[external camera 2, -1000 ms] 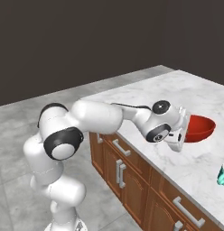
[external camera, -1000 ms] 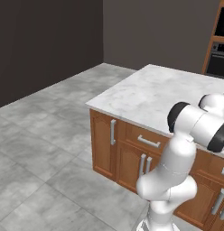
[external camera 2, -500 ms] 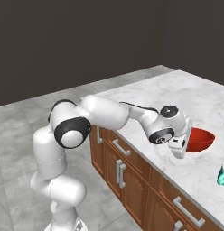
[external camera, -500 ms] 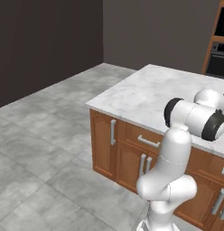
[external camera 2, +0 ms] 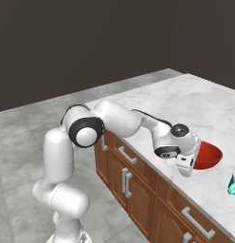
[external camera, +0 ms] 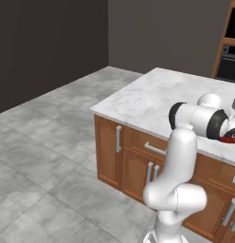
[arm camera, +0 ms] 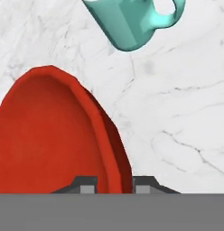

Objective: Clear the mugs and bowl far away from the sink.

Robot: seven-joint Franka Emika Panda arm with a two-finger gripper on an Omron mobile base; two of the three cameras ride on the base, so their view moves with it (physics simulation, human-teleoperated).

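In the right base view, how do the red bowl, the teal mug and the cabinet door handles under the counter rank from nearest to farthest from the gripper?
1. Red bowl: its rim sits between the fingers of the gripper.
2. Teal mug: on the counter at the right edge, past the bowl.
3. Cabinet door handles: below the counter, lower left.

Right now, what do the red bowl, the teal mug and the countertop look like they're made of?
Red bowl: smooth, matte, uniformly coloured; probably ceramic or plastic, hard to say in a rendering. Teal mug: glossy with soft highlights, likely glazed ceramic. Countertop: white with grey veins, so marble or a marble-look stone, polished.
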